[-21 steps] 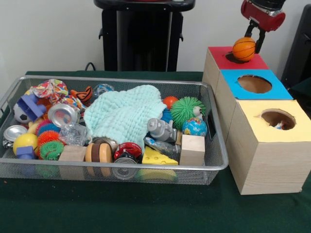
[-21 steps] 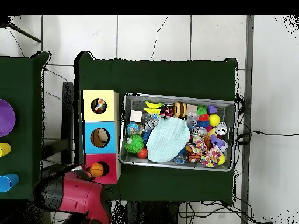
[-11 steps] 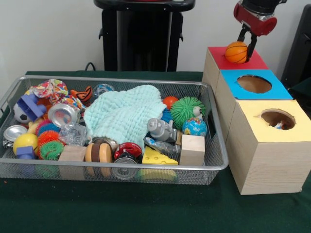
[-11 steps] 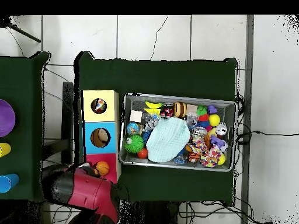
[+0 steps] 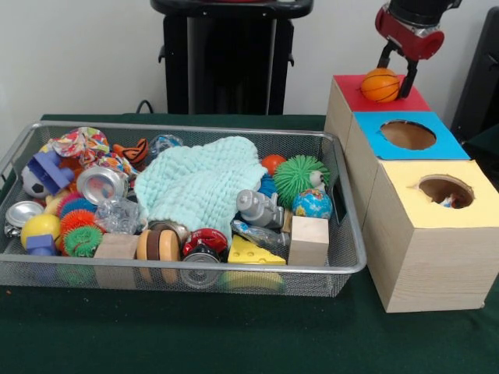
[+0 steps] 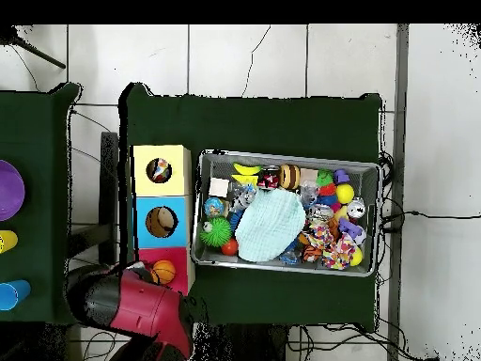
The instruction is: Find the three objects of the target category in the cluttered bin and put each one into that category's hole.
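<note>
A: Step in hand, as judged: the orange ball (image 5: 380, 85) is to be dropped into the red box (image 5: 347, 101). It is resting on the red top, between the gripper's opened fingers.

B: How is it done well?

A: The ball should be centred over the hole before the fingers are drawn away; the hole itself is hidden behind the ball, so alignment cannot be confirmed. A gentle push is advised, or a roll onto the worktop (image 5: 234, 335) is risked.

B: Containers?

A: Blue box (image 5: 437, 146): hole open, something brown is seen inside from overhead. Yellow box (image 5: 405, 234): a small thing is glimpsed in its hole. Bin (image 5: 343, 269): crowded. A mint cloth (image 5: 199, 183) is spread mid-bin; a green spiky ball (image 5: 300, 175), a globe ball (image 5: 312, 204), a wood block (image 5: 309, 240) and a cheese wedge (image 5: 253, 252) are noted beside it. What is under the cloth cannot be told.
</note>
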Controlling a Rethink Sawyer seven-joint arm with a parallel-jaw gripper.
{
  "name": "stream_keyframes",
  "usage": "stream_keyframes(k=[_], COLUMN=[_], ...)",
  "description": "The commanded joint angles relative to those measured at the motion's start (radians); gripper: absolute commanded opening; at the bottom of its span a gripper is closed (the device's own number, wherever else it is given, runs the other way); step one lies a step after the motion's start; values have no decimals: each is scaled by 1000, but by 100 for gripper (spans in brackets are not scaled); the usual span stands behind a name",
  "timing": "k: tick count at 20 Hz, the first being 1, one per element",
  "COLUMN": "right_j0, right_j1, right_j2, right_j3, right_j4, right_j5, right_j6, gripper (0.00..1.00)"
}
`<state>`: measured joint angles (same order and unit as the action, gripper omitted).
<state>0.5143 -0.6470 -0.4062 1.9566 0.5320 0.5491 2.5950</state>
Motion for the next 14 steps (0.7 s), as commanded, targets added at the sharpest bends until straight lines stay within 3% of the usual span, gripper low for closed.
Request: stream_keyframes(k=[1, 8, 10, 14], right_j0=[-53, -26, -2, 14], right_j1=[28, 42, 54, 2], right_j2=[114, 80, 39, 17], right_j3=[49, 25, -4, 0], right_j4=[66, 46, 24, 29], right_j5=[-72, -59, -17, 22], right_j6=[185, 214, 237, 256], gripper=[100, 100, 100, 100])
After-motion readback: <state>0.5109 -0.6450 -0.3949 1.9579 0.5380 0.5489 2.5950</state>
